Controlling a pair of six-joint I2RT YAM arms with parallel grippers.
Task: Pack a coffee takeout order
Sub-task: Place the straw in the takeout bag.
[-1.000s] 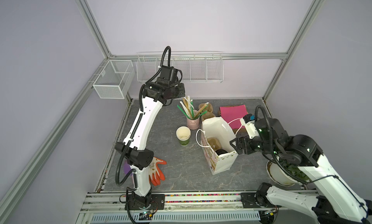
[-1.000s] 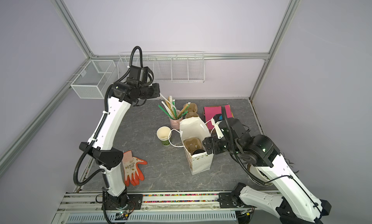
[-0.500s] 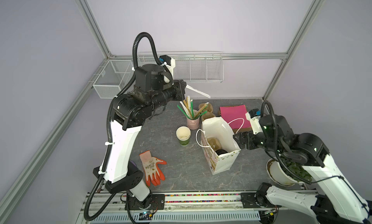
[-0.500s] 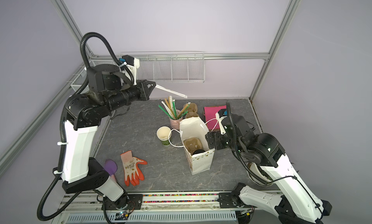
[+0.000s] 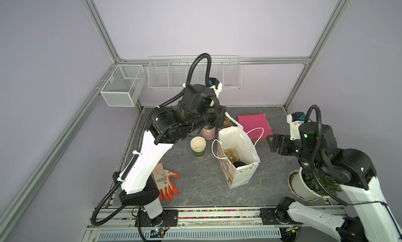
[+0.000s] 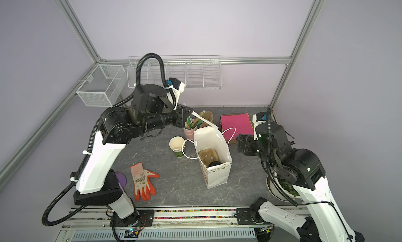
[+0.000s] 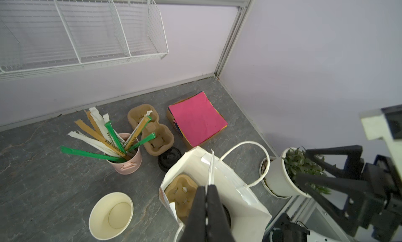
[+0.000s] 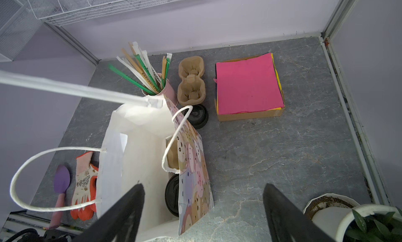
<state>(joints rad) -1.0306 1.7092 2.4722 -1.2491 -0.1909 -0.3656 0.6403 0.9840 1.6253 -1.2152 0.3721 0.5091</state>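
Note:
The white paper bag [image 5: 243, 175] [image 6: 215, 175] with its cartoon-animal print [image 8: 191, 164] stands open mid-table. Inside it lie a brown cup carrier [image 5: 230, 153] [image 7: 180, 193] and a black lid [image 6: 214, 164]. My left gripper [image 6: 189, 112] [image 7: 206, 187] is shut on a white wrapped stick [image 6: 204, 120] [image 7: 211, 169] [image 8: 65, 88], whose far end reaches the bag's back rim. To the right of the bag, clear of it, my right gripper [image 5: 270, 144] [image 8: 203, 186] is open and holds nothing. The pink paper sheet [image 5: 253, 122] [image 8: 248, 86] tops a stack at the back right.
A pink bucket of sticks [image 7: 126, 162], a second carrier [image 8: 191, 82] and a loose black lid [image 8: 196, 115] sit behind the bag. A paper cup [image 5: 198, 146] stands to its left. Front left lie a glove [image 6: 142, 182] and a purple scoop [image 6: 120, 178]. A potted plant [image 5: 304, 186] is front right.
My left arm swung from the bucket at the back, lifting the white stick and bringing it across to the bag's back rim. My right gripper drew back to the right, away from the bag.

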